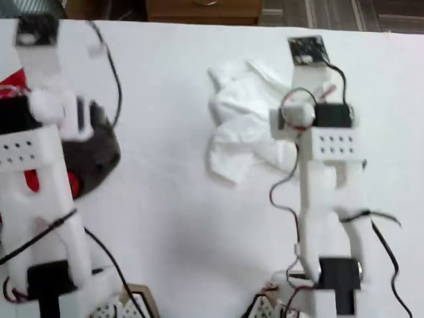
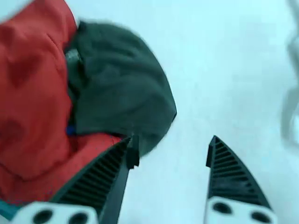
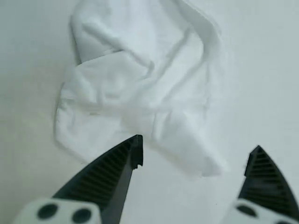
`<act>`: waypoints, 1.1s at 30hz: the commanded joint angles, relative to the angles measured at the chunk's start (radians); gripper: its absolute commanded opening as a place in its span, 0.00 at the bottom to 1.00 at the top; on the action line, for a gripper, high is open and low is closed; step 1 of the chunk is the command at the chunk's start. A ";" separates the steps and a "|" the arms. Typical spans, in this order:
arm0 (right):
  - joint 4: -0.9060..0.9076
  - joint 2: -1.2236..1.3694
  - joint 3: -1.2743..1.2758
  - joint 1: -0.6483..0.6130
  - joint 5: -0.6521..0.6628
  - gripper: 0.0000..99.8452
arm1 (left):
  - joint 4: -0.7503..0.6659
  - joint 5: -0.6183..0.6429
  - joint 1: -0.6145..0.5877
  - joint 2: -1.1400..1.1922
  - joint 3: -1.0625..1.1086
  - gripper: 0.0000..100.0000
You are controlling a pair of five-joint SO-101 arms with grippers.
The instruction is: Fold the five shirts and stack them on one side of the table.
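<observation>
Left gripper and right gripper wide open, empty.
Crumpled white shirt lies just ahead of the right one; dark shirt and red shirt beside the left.

Arms: white plastic shells, black servos; right arm, beside the white shirt: plate with two rows of holes, red/black wires; left arm, away from that shirt: same holed plate, black cable; left gripper, right gripper: black ribbed pointed jaws, white bases with round holes.
</observation>
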 commanded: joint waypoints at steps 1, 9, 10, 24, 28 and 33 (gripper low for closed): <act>-0.005 0.137 -0.106 -0.061 -0.008 0.35 | -0.130 -0.006 0.008 -0.127 0.295 0.25; 0.065 0.421 -0.308 -0.232 0.000 0.35 | -0.276 -0.006 0.006 -0.273 0.610 0.25; 0.081 0.449 -0.336 -0.248 0.000 0.35 | -0.284 -0.006 0.006 -0.285 0.633 0.25; 0.314 0.760 -0.552 -0.389 -0.002 0.35 | -0.311 -0.006 0.005 -0.344 0.714 0.25; 0.321 0.797 -0.592 -0.433 -0.008 0.35 | -0.331 -0.006 0.005 -0.339 0.719 0.25; 0.318 0.857 -0.617 -0.466 -0.008 0.35 | -0.331 -0.006 0.005 -0.344 0.717 0.25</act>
